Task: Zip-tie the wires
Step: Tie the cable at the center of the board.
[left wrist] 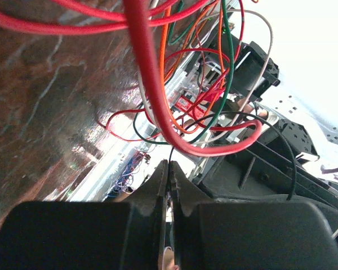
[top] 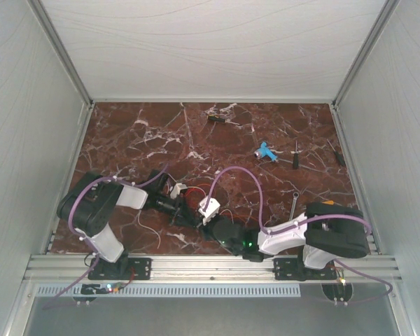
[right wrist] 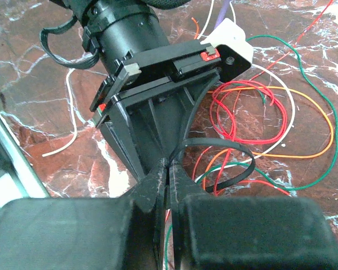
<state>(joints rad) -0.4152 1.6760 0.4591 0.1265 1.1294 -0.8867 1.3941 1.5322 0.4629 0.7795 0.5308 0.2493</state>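
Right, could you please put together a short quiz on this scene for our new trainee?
1. True or false: the zip tie is bent into a loop.
2. The right gripper is: A wide open; B shut on the zip tie; C out of view.
3. In the top view, what colour is the small tool lying beside the screwdriver?
Key: 1 true; 2 B; 3 blue.
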